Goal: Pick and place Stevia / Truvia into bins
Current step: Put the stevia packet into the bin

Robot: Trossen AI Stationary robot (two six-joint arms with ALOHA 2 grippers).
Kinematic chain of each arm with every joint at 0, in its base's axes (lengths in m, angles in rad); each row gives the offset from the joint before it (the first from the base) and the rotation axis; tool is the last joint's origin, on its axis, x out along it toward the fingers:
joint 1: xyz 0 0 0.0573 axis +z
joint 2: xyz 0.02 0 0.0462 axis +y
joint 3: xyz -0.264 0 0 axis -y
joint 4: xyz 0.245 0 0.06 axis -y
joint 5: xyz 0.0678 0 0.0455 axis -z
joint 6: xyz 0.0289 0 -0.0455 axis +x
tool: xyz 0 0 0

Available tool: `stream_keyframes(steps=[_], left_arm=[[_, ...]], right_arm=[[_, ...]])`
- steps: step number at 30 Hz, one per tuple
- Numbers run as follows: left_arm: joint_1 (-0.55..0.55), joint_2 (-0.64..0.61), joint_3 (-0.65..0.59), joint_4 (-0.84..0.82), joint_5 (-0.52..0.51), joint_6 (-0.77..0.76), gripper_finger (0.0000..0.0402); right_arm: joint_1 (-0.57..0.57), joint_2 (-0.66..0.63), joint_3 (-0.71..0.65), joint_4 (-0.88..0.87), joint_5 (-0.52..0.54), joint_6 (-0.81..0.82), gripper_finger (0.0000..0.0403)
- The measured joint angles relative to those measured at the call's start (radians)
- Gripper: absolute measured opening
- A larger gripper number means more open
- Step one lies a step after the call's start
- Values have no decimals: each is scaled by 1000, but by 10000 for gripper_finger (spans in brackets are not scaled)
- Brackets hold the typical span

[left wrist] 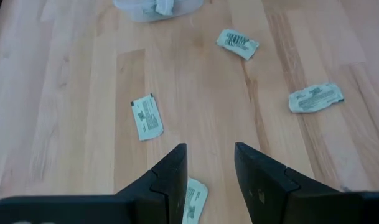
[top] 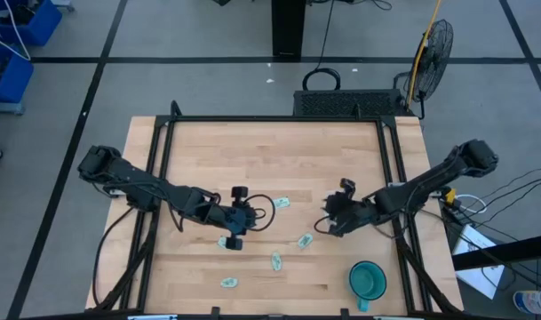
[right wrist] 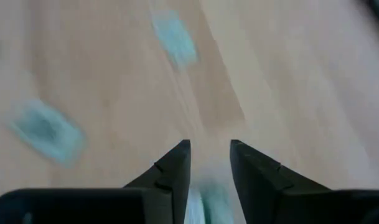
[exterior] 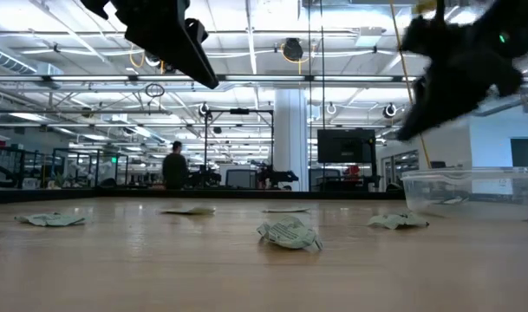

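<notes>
Several pale green and white packets lie flat on the wooden table: one toward the far side, others nearer. My left gripper hovers open above the table, with one packet partly under a finger and another ahead. The clear bin stands on the table and holds crumpled packets. My right gripper is open and raised near the bin. My right gripper has a pale green blur showing between its fingers. I cannot tell whether the fingers touch it.
A round teal cup stands near the table's near right corner. A black frame runs along the far edge and both sides. In the low view a person stands far back in the room.
</notes>
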Motion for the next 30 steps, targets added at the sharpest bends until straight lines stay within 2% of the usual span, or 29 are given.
stream_keyframes(steps=[5, 8, 12, 16, 18, 21, 25, 30], left_arm=[[-1, 0, 0, -56, 9, -71, 140], [-2, 0, -1, -71, 50, -134, 140], [-9, 0, -21, -70, 72, -182, 140], [-15, 0, -46, -68, 72, -186, 140], [-15, 0, -59, -68, 72, -187, 140], [-15, 0, -69, -60, 71, -192, 140], [-15, 0, -69, -49, 71, -194, 140], [-15, 0, -69, -26, 79, -192, 140]], right_arm=[[0, -15, 1, 369, -6, -250, 108], [-5, 0, 2, 453, -69, -345, 109], [-8, 48, -9, 492, -173, -350, 117], [-6, 126, -27, 570, -384, -270, 132], [-5, 173, -28, 645, -453, -243, 144], [8, 251, -31, 705, -472, -238, 164], [9, 333, -31, 700, -472, -238, 191], [6, 379, -32, 674, -472, -265, 207]])
